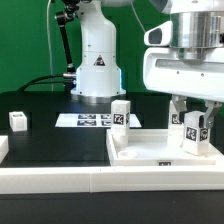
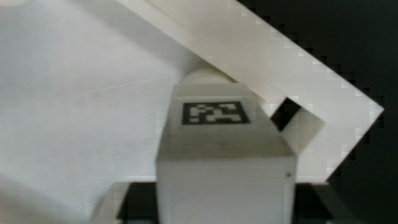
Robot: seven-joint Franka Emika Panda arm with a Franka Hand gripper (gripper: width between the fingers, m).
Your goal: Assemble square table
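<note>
The white square slab [image 1: 150,150] lies flat at the exterior view's right front. One white tagged leg [image 1: 120,113] stands upright at its far left corner. My gripper [image 1: 193,118] is shut on a second tagged leg [image 1: 193,132] and holds it upright at the slab's right side, its lower end at the slab; contact cannot be told. In the wrist view this leg [image 2: 222,150] fills the middle between my jaws [image 2: 222,205], with the slab [image 2: 71,100] and its corner beyond it. A third leg [image 1: 18,121] stands at the slab's far right corner, and a fourth lies apart on its side at the exterior view's far left.
The marker board [image 1: 88,120] lies on the black table behind the slab. A long white border rail [image 1: 90,180] runs along the front. The arm's base [image 1: 96,60] stands at the back, with a green wall behind.
</note>
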